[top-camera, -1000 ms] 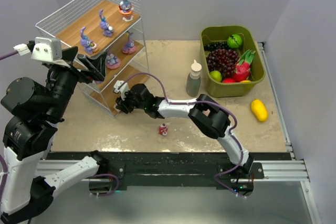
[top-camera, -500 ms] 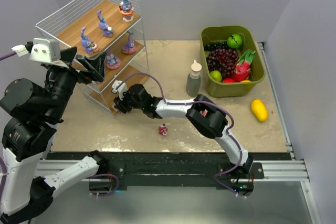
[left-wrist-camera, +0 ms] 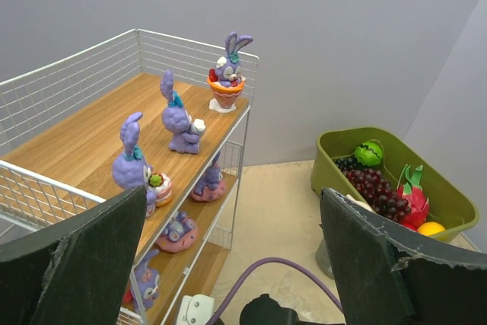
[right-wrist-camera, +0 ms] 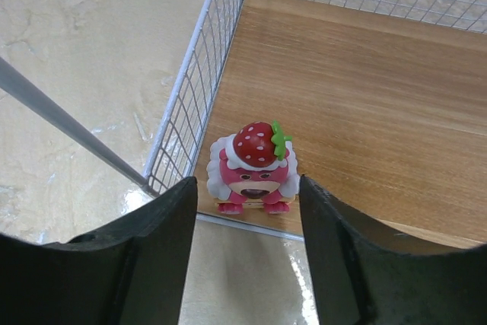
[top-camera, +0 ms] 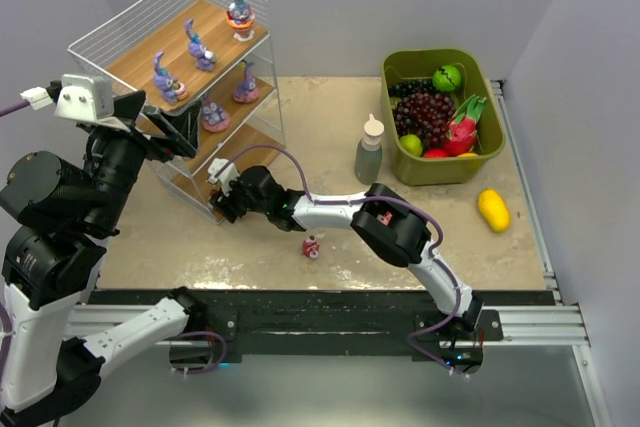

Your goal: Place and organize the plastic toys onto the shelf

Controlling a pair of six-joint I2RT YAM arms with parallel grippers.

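Note:
The shelf (top-camera: 150,42) stands at the back left, with purple bunny toys on its top tier (top-camera: 201,45) and middle tier (top-camera: 213,114). My right gripper (top-camera: 222,192) is at the front edge of the lowest board. In the right wrist view a pink toy topped with a strawberry (right-wrist-camera: 256,167) stands on that board's edge (right-wrist-camera: 365,112). The right gripper (right-wrist-camera: 247,186) is open, with a gap on each side of the toy. One small red-and-white toy (top-camera: 311,246) lies on the table. My left gripper (left-wrist-camera: 232,195) hangs open and empty, raised beside the shelf.
An olive-green bin (top-camera: 490,142) of fake fruit sits at the back right. A small bottle (top-camera: 370,150) stands left of it. A yellow mango (top-camera: 493,210) lies on the table at the right. The right arm's purple cable arches beside the shelf's front post.
The right gripper has slid a little left along the lowest tier and its jaws have widened, letting go of the strawberry toy. The left arm has barely moved.

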